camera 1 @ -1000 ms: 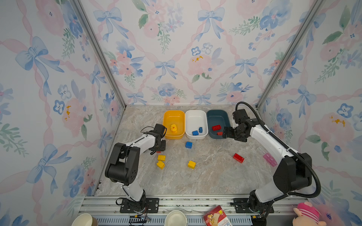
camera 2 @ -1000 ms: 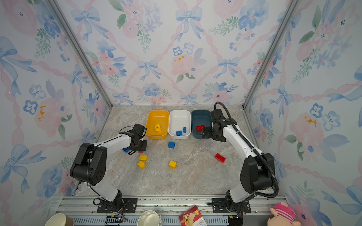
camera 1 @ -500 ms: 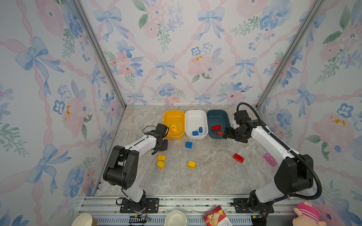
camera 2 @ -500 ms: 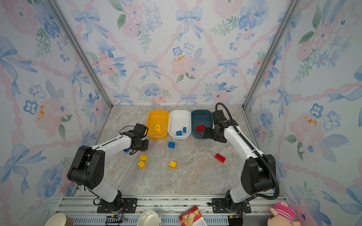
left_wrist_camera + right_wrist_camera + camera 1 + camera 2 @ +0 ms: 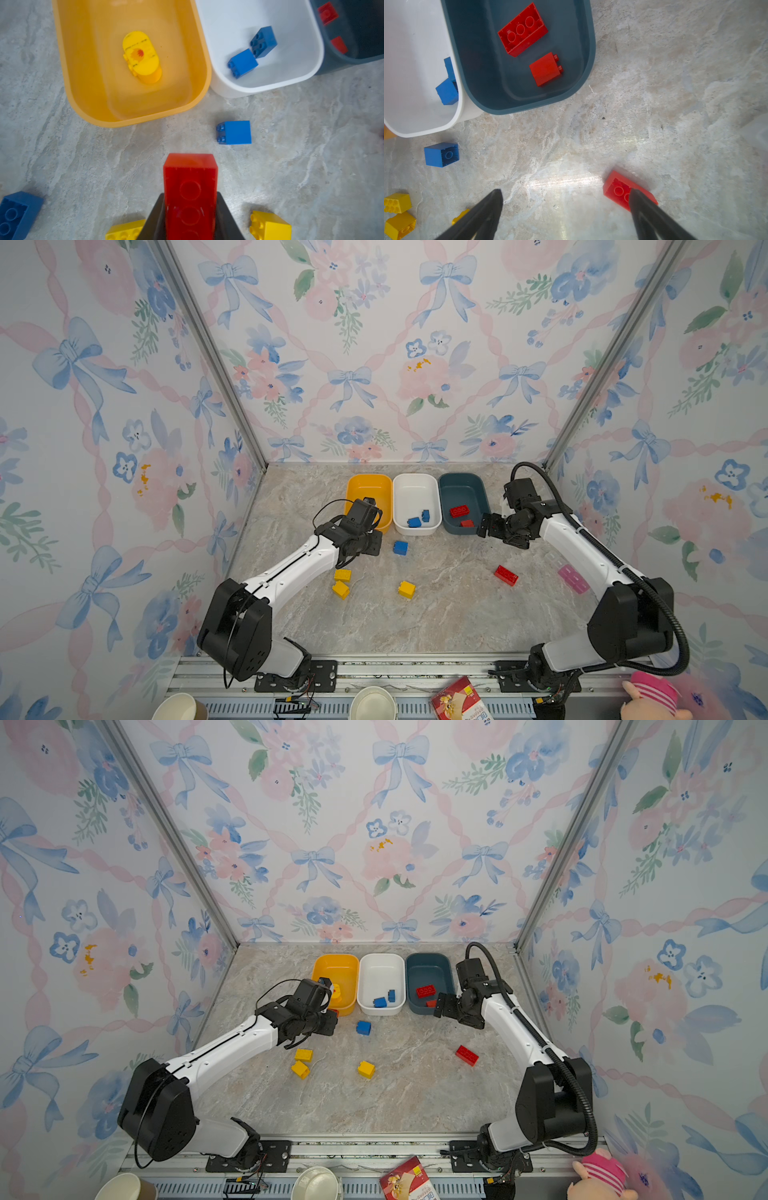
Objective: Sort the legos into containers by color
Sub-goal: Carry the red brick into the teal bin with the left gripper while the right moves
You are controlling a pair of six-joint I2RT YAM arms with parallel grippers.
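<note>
While the left gripper (image 5: 190, 207) hangs just in front of the near rim of the yellow-orange rounded plastic tub (image 5: 369, 477), left of centre in both top views, its jaws are clamped tight on an oblong red plastic brick (image 5: 190, 172), hollow underside facing the wrist camera. And there's the line-up: three tubs touching side by side at the back of the marble-patterned tabletop (image 5: 436, 622), the white plastic tub (image 5: 415, 476) in the middle, the dark teal plastic tub (image 5: 459, 475) on the right. One rounded yellow piece (image 5: 142, 56) sits in the yellow-orange tub, two blue square bricks (image 5: 414, 522) lie touching in the white tub, and a long red brick (image 5: 459, 511) and a small red square brick (image 5: 467, 523) lie apart in the teal one. Over on the right, the right gripper (image 5: 486, 526) hovers beside the teal tub's near right corner, jaws spread wide, holding nothing. Loose on the table: a blue square brick (image 5: 400, 547) just below the white tub, three yellow bricks (image 5: 342, 575) lower centre, a red oblong brick on the table (image 5: 505, 575) lower right, and a dark blue brick (image 5: 18, 212) seen only by the left wrist camera.
</note>
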